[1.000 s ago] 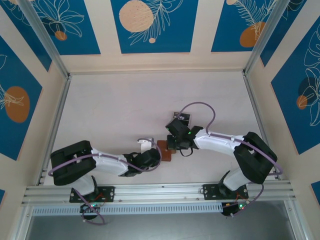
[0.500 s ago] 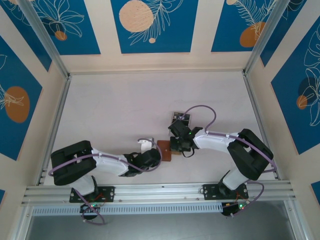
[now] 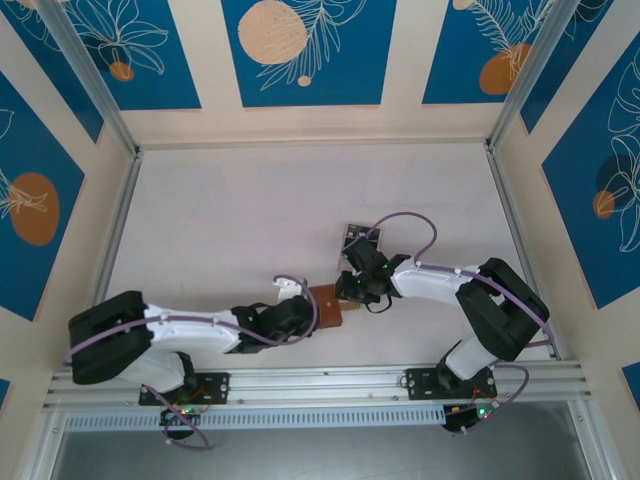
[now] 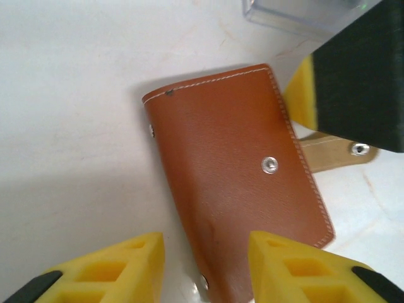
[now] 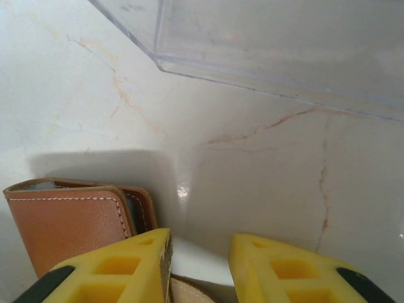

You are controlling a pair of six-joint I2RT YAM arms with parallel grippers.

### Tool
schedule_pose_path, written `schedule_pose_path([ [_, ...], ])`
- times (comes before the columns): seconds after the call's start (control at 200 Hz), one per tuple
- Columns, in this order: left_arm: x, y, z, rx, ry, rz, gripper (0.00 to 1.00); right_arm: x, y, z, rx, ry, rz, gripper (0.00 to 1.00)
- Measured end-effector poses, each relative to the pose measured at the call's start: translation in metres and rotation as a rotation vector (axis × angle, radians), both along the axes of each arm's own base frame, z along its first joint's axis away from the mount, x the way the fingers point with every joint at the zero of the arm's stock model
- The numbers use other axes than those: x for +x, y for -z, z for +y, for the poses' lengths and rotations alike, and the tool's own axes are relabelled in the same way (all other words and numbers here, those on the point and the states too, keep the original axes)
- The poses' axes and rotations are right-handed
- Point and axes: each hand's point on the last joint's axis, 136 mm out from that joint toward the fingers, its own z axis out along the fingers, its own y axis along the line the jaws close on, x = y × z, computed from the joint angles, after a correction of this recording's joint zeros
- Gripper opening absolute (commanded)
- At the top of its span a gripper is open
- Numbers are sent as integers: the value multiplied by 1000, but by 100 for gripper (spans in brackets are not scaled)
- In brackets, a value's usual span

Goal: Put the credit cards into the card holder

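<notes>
From above, the brown leather folding wallet (image 3: 325, 303) lies shut on the pale marble-patterned table (image 3: 220, 220), with an arm coming at it from each side. The left gripper (image 3: 300, 318) sits at the wallet's left edge and the right gripper (image 3: 352, 290) at its right edge. At this distance I cannot tell how either pair of jaws stands. Just beyond the wallet, on its far right, stands a small clear plastic stand (image 3: 362, 238). It looks dark inside, but it is too small for me to tell cards from plastic.

The left wrist camera shows what the overhead view cannot. The wallet's closed cover faces up, with pale stitching along its edges and a metal snap stud (image 4: 269, 165) near the middle. The left gripper's yellow foam fingers (image 4: 120, 265) are spread apart, one on either side of the wallet's near end, not clamped on it. A tan strap tab (image 4: 331, 153) sticks out from the wallet's far long edge. One yellow pad of the right gripper rests against that same edge, over the tab.

From the right wrist camera the right gripper's fingers are apart too, with bare table and a sliver of the tab between them. Here the wallet shows end-on, with a strip of grey-blue lining between its leather leaves. The stand's clear wall lies well beyond.
</notes>
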Motion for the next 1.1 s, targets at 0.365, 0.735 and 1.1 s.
schedule_pose_path([
  [0.365, 10, -7, 33, 47, -19, 30, 3, -1, -4, 1, 30, -5, 4, 32],
  [0.735, 5, 34, 27, 121, 51, 125, 0, 0, -28, 8, 71, -59, -73, 42],
  [1.1, 8, 34, 19, 95, 57, 123, 0, -10, -6, 17, 42, -127, -14, 41],
])
